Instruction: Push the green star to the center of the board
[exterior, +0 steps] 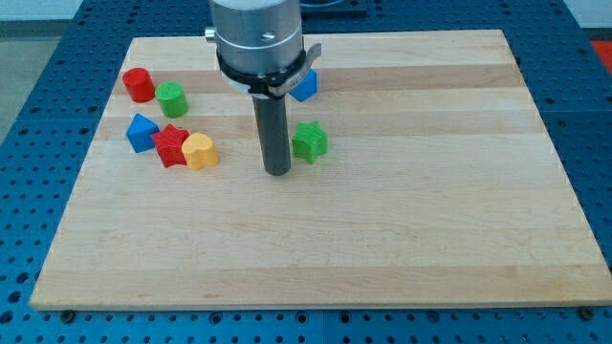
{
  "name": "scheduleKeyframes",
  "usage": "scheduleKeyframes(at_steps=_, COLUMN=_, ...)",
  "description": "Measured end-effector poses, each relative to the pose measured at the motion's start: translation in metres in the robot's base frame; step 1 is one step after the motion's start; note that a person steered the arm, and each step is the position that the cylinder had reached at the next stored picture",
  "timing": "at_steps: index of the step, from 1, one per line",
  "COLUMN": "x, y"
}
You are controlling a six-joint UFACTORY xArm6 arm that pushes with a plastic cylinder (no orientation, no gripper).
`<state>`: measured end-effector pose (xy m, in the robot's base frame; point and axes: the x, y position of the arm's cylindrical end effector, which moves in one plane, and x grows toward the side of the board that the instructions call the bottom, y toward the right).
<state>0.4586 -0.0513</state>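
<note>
Green star (309,141) seemingly beside my tip (277,171)

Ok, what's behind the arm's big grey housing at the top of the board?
A blue block sticks out at the housing's right edge; only that corner shows, so its shape is unclear. The green star sits just right of my tip.

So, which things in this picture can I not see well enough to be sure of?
- Blue block at the view's top: mostly hidden behind the arm's grey body, so its shape is unclear.
- Contact between my tip and the green star: the tip sits just to the view's left of it, but touching or apart cannot be told.
- Red star: partly covered by the yellow heart.
</note>
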Motion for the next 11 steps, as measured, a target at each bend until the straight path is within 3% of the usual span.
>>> scheduleKeyframes(at_steps=3, x=-0.023, y=0.057)
scheduleKeyframes(at_steps=7, x=-0.025, y=0.01)
scheduleKeyframes(at_steps=11, x=-0.049, y=0.043)
